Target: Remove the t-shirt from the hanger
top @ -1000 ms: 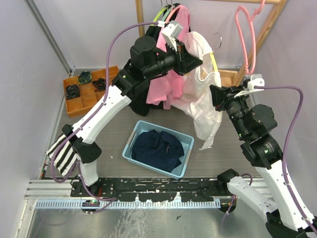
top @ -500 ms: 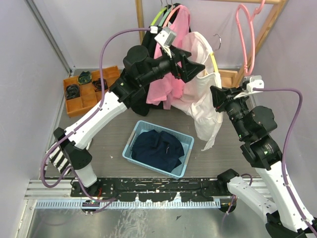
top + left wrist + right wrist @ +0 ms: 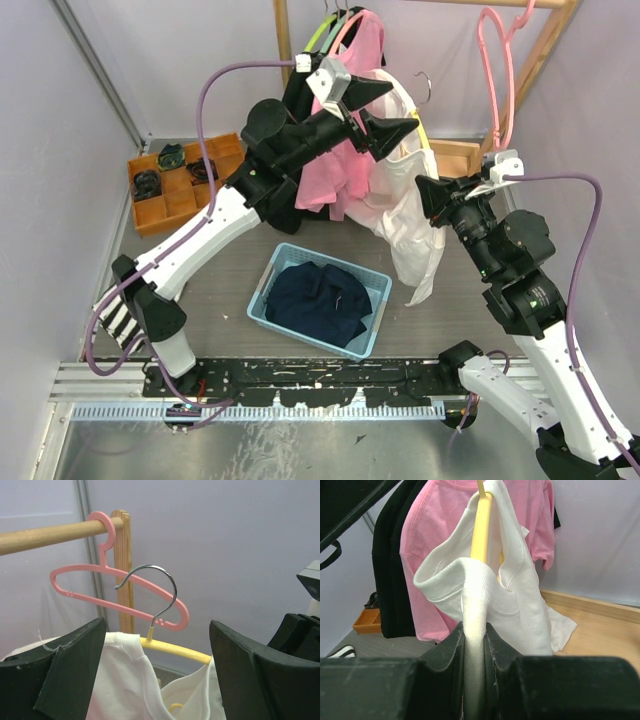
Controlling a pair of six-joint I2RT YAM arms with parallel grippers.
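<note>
Left gripper point(image 3: 400, 105) opened wide, upper centre | right gripper point(image 3: 474, 635) pinches shirt point(image 3: 520, 610) | shirt likely light, soft, limp; grip bunched shoulder fabric beside hanger point(image 3: 175, 650)

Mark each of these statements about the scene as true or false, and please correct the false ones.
1. The left gripper is open. True.
2. The right gripper pinches the white t-shirt. True.
3. The blue basket holds nothing. False: a dark garment lies in it.
4. The white t-shirt hangs on a pink hanger. False: it hangs on the yellow hanger; the pink hanger on the rail is bare.
</note>
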